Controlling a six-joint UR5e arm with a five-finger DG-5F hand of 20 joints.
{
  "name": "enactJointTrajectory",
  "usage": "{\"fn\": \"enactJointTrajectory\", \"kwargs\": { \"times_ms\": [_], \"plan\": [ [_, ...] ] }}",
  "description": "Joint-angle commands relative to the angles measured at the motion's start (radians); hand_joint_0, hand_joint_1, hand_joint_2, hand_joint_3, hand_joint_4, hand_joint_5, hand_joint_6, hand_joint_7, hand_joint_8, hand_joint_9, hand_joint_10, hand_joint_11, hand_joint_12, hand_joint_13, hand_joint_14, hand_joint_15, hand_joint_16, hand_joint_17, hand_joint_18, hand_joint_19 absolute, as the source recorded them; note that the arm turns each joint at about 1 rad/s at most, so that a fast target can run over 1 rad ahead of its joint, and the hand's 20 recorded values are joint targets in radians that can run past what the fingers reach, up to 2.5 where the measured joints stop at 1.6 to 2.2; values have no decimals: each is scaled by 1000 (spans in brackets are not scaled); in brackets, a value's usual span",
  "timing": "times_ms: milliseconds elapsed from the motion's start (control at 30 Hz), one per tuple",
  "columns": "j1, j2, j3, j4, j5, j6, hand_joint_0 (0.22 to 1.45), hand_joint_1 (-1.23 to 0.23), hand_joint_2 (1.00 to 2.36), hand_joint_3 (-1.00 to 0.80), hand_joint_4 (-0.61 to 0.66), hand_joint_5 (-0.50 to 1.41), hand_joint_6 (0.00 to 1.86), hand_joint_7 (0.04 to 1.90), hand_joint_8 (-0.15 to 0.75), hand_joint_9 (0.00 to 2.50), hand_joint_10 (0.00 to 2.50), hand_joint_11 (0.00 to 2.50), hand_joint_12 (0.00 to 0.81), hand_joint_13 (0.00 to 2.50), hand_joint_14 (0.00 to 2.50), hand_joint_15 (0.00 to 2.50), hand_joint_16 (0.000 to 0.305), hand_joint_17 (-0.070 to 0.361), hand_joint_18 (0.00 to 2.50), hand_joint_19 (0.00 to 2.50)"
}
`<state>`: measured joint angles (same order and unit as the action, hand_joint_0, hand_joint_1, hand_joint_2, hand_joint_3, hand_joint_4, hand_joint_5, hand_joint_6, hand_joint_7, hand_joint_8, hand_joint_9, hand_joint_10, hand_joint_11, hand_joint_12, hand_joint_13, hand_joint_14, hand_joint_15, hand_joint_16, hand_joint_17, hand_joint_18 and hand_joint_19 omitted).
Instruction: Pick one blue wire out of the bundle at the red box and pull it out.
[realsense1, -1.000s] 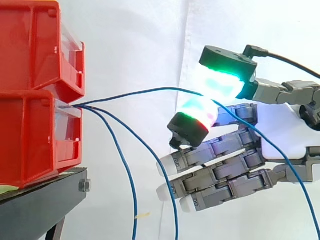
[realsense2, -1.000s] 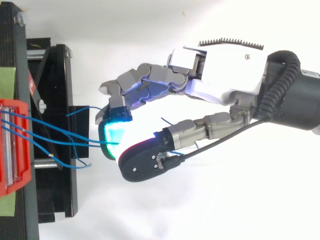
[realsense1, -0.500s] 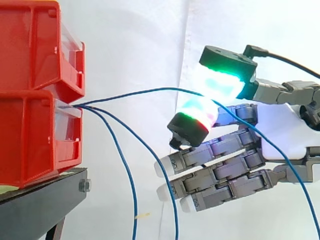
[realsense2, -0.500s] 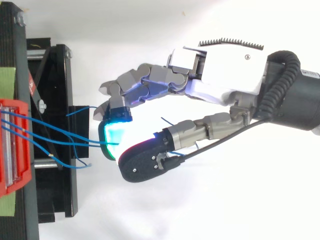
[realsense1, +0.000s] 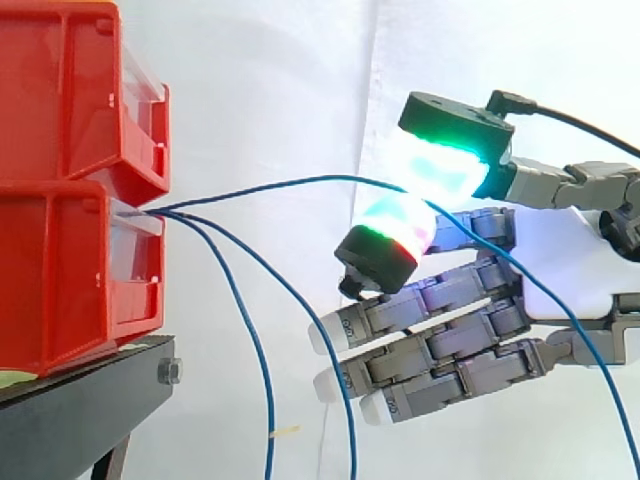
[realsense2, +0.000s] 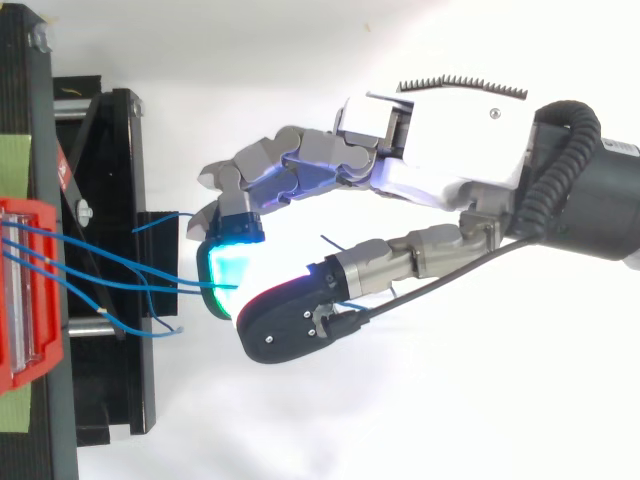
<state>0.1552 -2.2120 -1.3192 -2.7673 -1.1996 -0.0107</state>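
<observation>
Two stacked red bins (realsense1: 60, 200) stand at the left on a black stand (realsense1: 70, 420). Three blue wires come out of the gap between them. The top blue wire (realsense1: 290, 184) arcs right to my hand (realsense1: 570, 270). It runs between the green-glowing thumb pad (realsense1: 445, 160) and a fingertip (realsense1: 395, 225) glowing green and red, which pinch it. Behind the pinch it drops toward the lower right. The other fingers stretch left below, holding nothing. From above, the hand (realsense2: 450, 140) reaches left toward the red bin (realsense2: 20, 300), and the wire (realsense2: 120, 268) runs into the pinch at the cyan pad.
Two more blue wires (realsense1: 250, 340) hang from the bins down to the bottom edge, left of the lower fingers. A white curtain is behind. In the top view the black stand (realsense2: 110, 200) lies under the wires, whose loose ends stick out over it.
</observation>
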Motion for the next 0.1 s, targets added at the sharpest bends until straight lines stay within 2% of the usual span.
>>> {"fn": "enactJointTrajectory", "kwargs": {
  "times_ms": [0,67],
  "plan": [
    [0,0,0,0,0,0,643,-768,1011,-275,-16,-97,878,1178,227,447,7,249,364,158,4,140,58,131,66,88],
    [0,0,0,0,0,0,642,-768,1012,-272,-14,-97,878,1177,228,449,8,257,364,158,5,140,58,131,67,87]
  ]
}}
